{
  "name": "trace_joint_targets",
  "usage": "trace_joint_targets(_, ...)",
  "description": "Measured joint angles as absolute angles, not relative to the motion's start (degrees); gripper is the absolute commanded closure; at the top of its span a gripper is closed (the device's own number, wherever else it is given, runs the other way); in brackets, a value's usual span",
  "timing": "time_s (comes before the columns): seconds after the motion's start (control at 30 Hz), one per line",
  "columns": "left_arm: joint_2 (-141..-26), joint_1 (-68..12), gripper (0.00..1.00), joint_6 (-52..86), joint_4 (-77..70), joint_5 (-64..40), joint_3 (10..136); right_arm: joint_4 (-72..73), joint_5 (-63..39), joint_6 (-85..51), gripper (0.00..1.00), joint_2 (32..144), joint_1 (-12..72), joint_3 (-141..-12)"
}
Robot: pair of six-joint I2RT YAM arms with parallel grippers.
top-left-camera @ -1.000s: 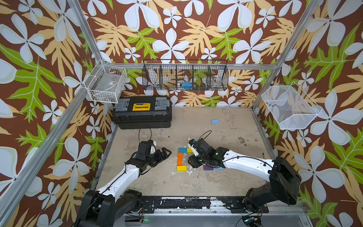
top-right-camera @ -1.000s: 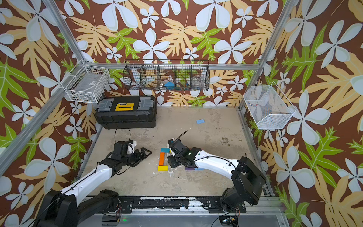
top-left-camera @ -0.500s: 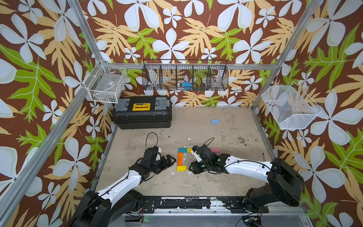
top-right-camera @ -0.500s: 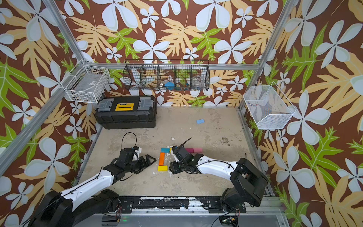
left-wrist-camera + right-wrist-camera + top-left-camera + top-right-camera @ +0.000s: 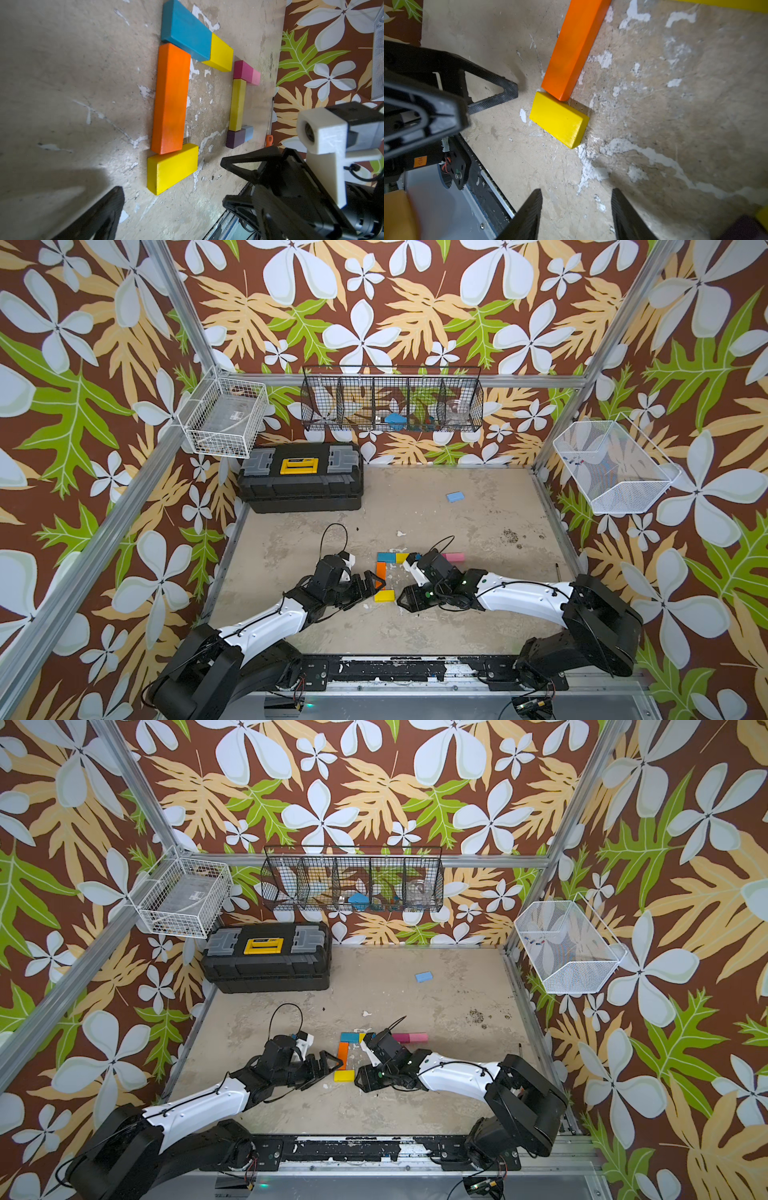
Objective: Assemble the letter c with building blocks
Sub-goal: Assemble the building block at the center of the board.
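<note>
Plainly, the letter was almost laid out near the middle of the table (image 5: 457, 626). A teal block (image 5: 187, 31) and a yellow block (image 5: 221, 53) ran end to end as the far arm, and an orange block (image 5: 170, 97) formed the spine on the left. A second yellow block (image 5: 172, 168) lay at the spine's near end, touching it but slightly askew. The left tool (image 5: 369, 590) hung spread wide and empty just left of that joint, one finger close beside the orange block's near end. The right tool (image 5: 575, 196) sat low just right of the second yellow block, its jaws parted with nothing between them. The main risk, I judged, was a stray nudge. Either tool, turning or backing off carelessly, could clip the second yellow block and skew it more, or shove the spine out of line with the teal block. Another worry was the right arm, which lay over a separate cluster of blocks (image 5: 238, 106) to the right, so a low drag could scatter them. The near arm also looked shorter than the far one, and adding a piece would mean setting it beside loose blocks that likely slide easily.
</note>
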State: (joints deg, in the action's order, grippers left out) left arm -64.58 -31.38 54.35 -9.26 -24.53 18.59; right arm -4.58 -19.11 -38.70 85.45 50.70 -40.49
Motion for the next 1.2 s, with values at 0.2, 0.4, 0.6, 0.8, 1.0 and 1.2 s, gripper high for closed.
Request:
trace_joint_targets(0.2, -65.5, -32.4, 0.00, 55.4, -11.4, -25.7, 18.0, -3.7, -19.8, -39.2, 0.45, 85.7, 50.7, -40.0)
trace_joint_targets(0.4, -66.7, -33.1, 0.00, 56.0, -13.2, -26.2, 18.0, -3.1, -20.8, -39.8, 0.45, 86.4, 50.8, -39.7)
trace_joint_targets(0.6, -68.3, -33.2, 0.00, 56.9, -14.5, -26.7, 18.0, -3.0, -20.8, -39.8, 0.46, 86.4, 50.8, -39.5)
trace_joint_targets(0.8, -69.2, -33.3, 0.00, 56.9, -15.7, -27.1, 18.3, -3.0, -20.8, -39.8, 0.45, 86.4, 50.8, -39.4)
trace_joint_targets(1.0, -69.3, -33.4, 0.00, 56.9, -16.1, -27.1, 18.3, -3.0, -20.7, -39.8, 0.45, 86.4, 50.8, -39.4)
trace_joint_targets(1.2, -69.5, -33.6, 0.00, 57.1, -16.3, -27.2, 18.5, -3.0, -20.6, -39.8, 0.46, 86.3, 50.8, -39.4)
